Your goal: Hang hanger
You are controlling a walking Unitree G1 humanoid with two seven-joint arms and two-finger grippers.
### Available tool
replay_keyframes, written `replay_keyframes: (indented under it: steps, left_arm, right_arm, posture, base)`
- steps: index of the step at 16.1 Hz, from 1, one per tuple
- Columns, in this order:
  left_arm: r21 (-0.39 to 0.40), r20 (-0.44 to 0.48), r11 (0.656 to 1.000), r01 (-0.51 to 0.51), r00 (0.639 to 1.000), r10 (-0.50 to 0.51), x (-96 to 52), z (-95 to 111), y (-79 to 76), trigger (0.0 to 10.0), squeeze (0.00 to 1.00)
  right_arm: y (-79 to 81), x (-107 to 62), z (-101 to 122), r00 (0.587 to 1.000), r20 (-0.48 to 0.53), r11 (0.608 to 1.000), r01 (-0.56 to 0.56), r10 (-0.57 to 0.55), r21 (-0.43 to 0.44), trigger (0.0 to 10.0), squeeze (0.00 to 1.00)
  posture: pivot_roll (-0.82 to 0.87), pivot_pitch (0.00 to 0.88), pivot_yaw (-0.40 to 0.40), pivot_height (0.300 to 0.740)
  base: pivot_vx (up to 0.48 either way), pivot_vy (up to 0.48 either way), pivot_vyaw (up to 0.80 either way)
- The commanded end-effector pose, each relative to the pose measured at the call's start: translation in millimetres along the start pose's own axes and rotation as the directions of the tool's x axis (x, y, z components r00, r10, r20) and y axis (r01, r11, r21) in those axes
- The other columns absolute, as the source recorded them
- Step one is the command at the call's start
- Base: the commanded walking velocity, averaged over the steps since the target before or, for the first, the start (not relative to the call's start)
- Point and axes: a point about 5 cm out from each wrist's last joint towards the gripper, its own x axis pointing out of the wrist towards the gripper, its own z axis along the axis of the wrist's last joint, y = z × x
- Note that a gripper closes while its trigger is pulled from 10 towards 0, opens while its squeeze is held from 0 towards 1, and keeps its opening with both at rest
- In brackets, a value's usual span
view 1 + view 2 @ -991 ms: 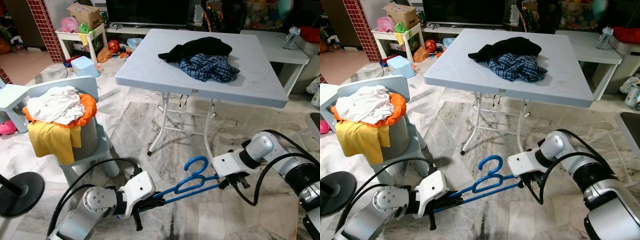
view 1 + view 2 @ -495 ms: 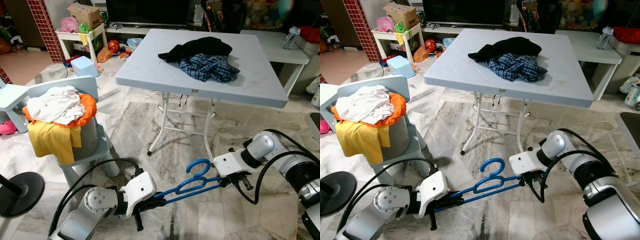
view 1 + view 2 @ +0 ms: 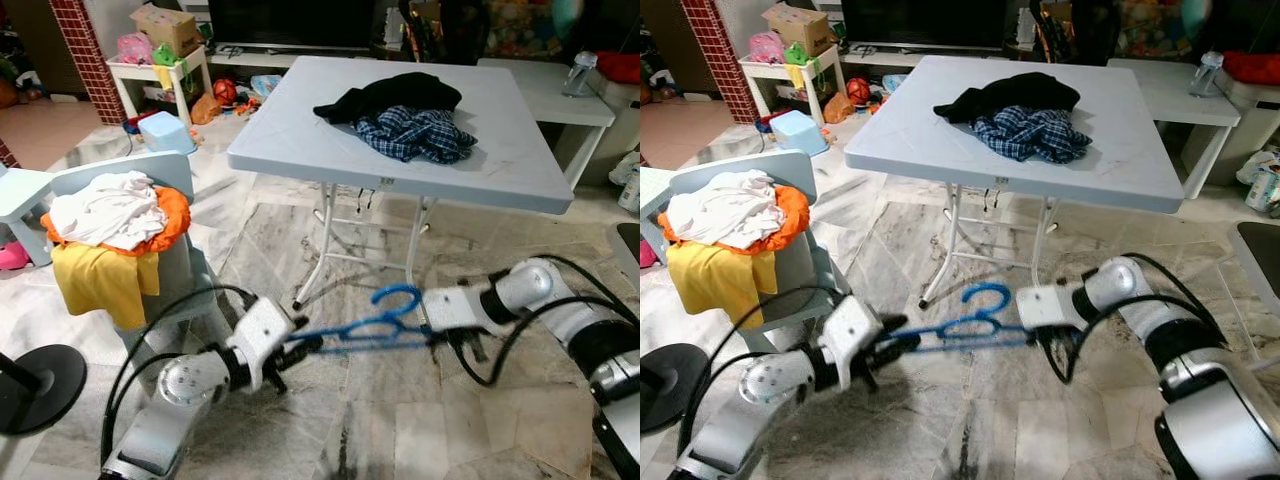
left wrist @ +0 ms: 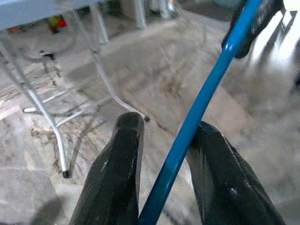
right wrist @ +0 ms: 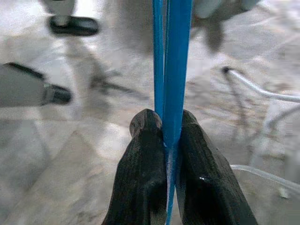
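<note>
Over on the far left, a round black stand base (image 3: 35,388) sits on the marble floor (image 3: 420,430); just beside it a pale blue chair (image 3: 150,180) carries a grey basket (image 3: 175,275) heaped with white cloth (image 3: 105,205), orange fabric (image 3: 175,215) and a yellow garment (image 3: 95,285) spilling over the front; moving in, the left gripper (image 3: 290,350) is low over the floor, and its wrist view shows the two black fingers (image 4: 117,173) slightly apart with the blue bar running between them, touching the one finger, a gap at the other, so a loose hold at best; and there is the blue hanger (image 3: 365,325), lying nearly level in the air between the two arms, hook curling up at its middle, in front of the worktop's legs; above it the white folding worktop (image 3: 300,140) carries a black garment (image 3: 395,95) and a blue checked shirt (image 3: 420,135) bunched together; on to the right, the right gripper (image 3: 432,335) has the hanger's other end, fingers (image 5: 145,178) pinched tight on the blue bars; far right, a second white table (image 3: 560,100) with a clear bottle (image 3: 575,75) on it.
</note>
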Motion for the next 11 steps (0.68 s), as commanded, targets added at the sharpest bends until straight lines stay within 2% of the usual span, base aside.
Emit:
replay_keyframes:
  steps: [1,3,4,6,9,11]
  left_arm:
    - [-0.050,0.137,0.996,-0.078,0.987,0.084,-8.3,25,11.7,10.0,1.00]
    - [-0.086,0.147,0.995,-0.055,0.987,0.068,-11.7,28,7.4,10.0,1.00]
    - [-0.098,0.150,0.995,-0.018,0.988,0.032,-15.0,28,0.5,10.0,1.00]
    - [-0.094,0.125,0.995,0.020,0.992,-0.009,-17.4,23,-7.0,10.0,1.00]
    - [-0.061,0.033,0.996,0.067,0.997,-0.065,-17.0,9,-14.7,10.0,1.00]
    - [-0.075,0.038,0.997,0.018,0.999,-0.015,-15.3,8,-12.1,10.0,1.00]
  right_arm:
    - [6.9,3.5,-15,0.996,-0.087,0.999,0.022,-0.019,0.025,0.0,0.00]
    - [7.5,5.4,-21,0.988,-0.134,0.996,0.076,-0.070,0.037,0.0,0.00]
    - [7.1,6.3,-26,0.979,-0.162,0.989,0.134,-0.123,0.059,0.0,0.00]
    - [7.8,7.3,-30,0.969,-0.182,0.980,0.184,-0.169,0.070,0.0,0.00]
    - [2.4,6.7,-24,0.962,-0.128,0.968,0.247,-0.239,0.045,0.0,0.00]
    - [-2.1,-0.4,-28,0.940,-0.140,0.941,0.324,-0.310,0.093,0.0,0.00]
  posture:
    - [-0.07,0.000,-0.019,0.740]
    - [-0.06,0.000,-0.019,0.740]
    - [-0.06,0.000,-0.017,0.740]
    - [-0.06,0.000,-0.013,0.740]
    - [-0.07,0.000,-0.011,0.740]
    - [-0.07,0.000,-0.017,0.740]
  base:
    - [0.000,0.000,0.00]
    - [0.000,0.000,0.00]
    - [0.000,0.000,0.00]
    - [0.000,0.000,0.00]
    - [0.000,0.000,0.00]
    - [0.000,0.000,0.00]
